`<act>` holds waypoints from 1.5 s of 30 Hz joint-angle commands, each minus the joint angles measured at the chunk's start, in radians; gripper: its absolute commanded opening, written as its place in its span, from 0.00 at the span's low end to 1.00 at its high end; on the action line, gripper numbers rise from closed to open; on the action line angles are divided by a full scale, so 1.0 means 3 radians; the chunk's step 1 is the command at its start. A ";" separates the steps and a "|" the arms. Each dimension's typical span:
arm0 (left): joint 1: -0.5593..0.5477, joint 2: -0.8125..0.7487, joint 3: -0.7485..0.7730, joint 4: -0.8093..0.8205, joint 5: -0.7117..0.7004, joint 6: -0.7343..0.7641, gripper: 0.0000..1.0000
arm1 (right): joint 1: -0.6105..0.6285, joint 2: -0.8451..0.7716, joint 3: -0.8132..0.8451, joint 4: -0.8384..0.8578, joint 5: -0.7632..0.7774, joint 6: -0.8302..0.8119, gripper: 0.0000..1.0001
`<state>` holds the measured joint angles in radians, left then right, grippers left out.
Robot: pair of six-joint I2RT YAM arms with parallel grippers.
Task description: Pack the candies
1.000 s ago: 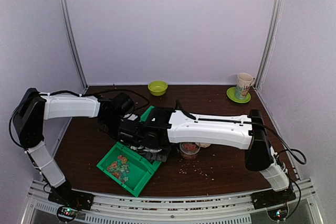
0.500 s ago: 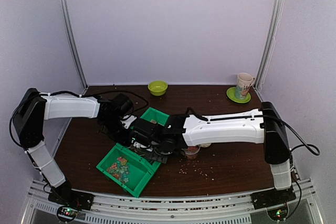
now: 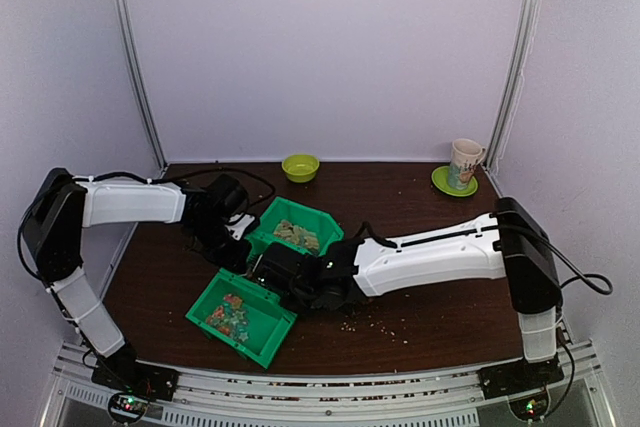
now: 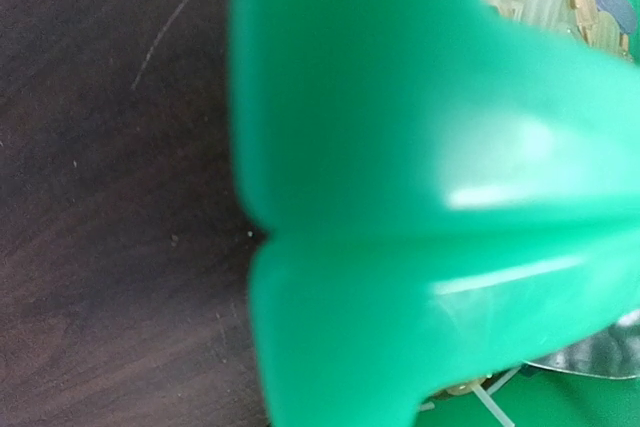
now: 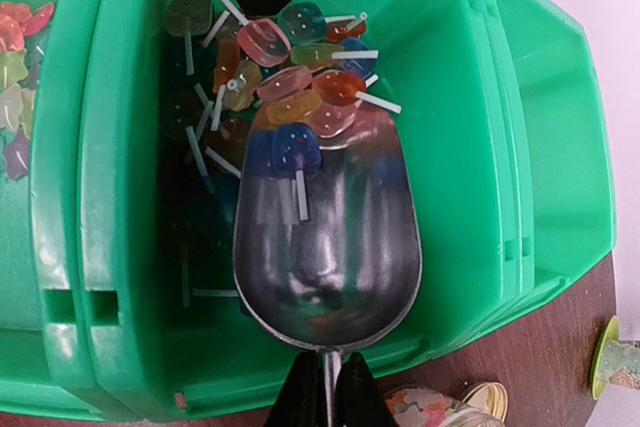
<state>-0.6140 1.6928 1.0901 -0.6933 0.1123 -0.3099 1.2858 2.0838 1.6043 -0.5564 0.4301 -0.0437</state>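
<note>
The right fingers clench the handle of a polished steel scoop. Within 1 second the right arm dropped over the smooth moulded green bin. Glossy flat candies on white sticks heap at the scoop tip inside it, so scooping appears under way. Beyond the bin, the left fingers are clenched; their grasp is unclear.

Left wrist camera gets mostly a blurred green bin wall, jammed up against the left tool, whose fingers go unseen. Overhead, the right tool is a dark lump, jaws unreadable. The scoop handle vanishes between its fingers. Just right of them, a jar is cut off at the bottom edge.
</note>
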 commanded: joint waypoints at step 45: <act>-0.0083 -0.0247 0.0207 0.0266 0.0545 0.0077 0.00 | -0.0267 -0.0811 -0.0742 0.0883 -0.0647 -0.0731 0.00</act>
<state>-0.6350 1.6661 1.0904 -0.6647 0.2050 -0.3004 1.2114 1.8839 1.4147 -0.3477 0.2539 -0.2649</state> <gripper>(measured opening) 0.060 0.078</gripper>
